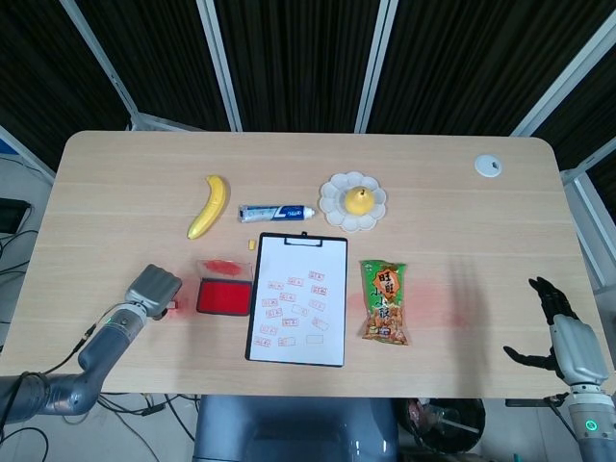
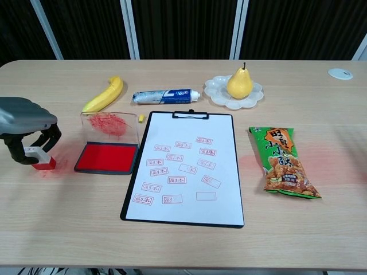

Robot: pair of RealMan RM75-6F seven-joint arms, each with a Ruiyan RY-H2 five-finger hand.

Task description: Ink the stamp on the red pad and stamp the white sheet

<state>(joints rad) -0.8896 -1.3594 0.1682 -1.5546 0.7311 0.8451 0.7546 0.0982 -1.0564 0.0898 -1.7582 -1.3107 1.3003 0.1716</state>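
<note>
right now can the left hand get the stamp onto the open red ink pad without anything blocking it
Probably yes. The left hand holds the small red-based stamp just left of the open red ink pad. Only bare wooden table lies between them, and the pad's clear lid stands at its far edge, off that path.

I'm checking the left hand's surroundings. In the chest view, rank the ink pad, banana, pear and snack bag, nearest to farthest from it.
From the left hand:
1. Ink pad, just to its right.
2. Banana, behind the pad.
3. Pear, on the plate at the far side.
4. Snack bag, right of the clipboard.
</note>
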